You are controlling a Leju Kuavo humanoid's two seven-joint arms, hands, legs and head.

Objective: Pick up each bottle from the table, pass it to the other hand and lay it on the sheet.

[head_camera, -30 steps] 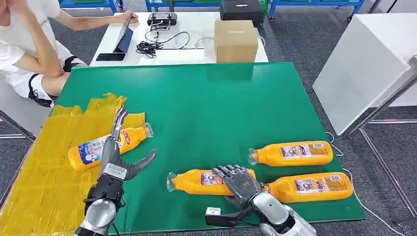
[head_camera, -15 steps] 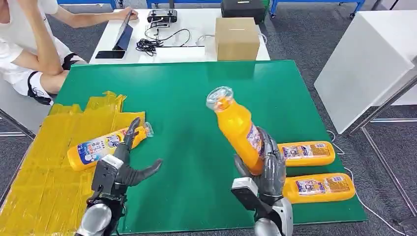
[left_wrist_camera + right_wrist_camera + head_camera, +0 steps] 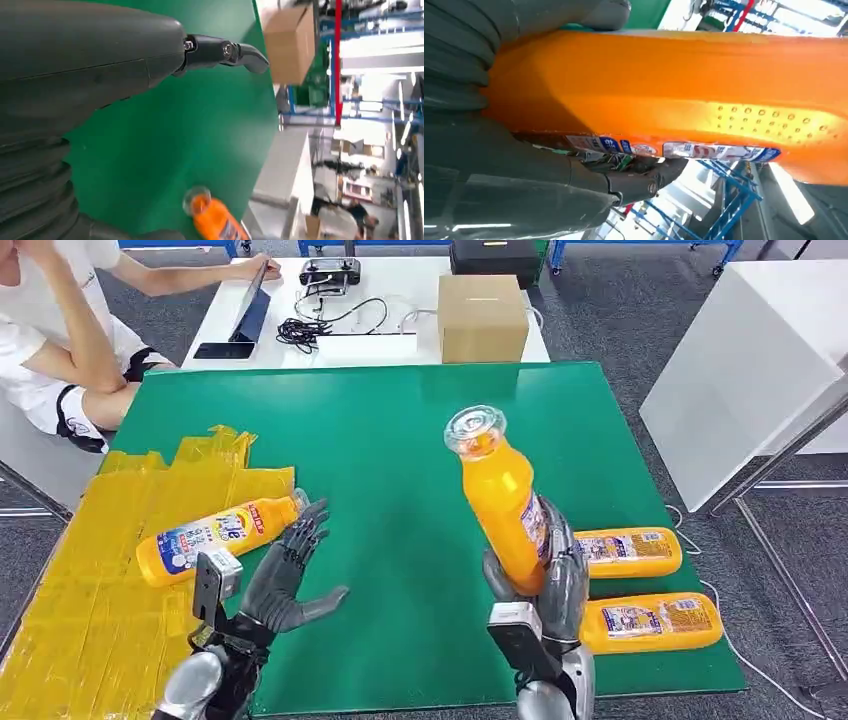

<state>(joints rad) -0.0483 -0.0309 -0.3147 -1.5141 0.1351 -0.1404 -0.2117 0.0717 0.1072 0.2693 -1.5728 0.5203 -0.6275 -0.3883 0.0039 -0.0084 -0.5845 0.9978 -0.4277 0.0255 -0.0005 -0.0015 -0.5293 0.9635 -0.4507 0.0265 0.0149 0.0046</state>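
Note:
My right hand grips an orange bottle by its lower body and holds it upright above the green table, clear cap uppermost. The same bottle fills the right wrist view, with fingers wrapped round it. My left hand hovers open, palm turned toward the bottle, fingers spread, at the sheet's edge. One of the bottles lying at the right shows small in the left wrist view. One bottle lies on the yellow sheet. Two more bottles lie on the table at the right.
A person sits at the far left beside a white table with a cardboard box, a tablet and cables. A white cabinet stands to the right of the green table.
My right hand lifted a bottle off the table and stood it upright, then raised it a little further. My left hand left the sheet bottle, turned palm inward and moved right.

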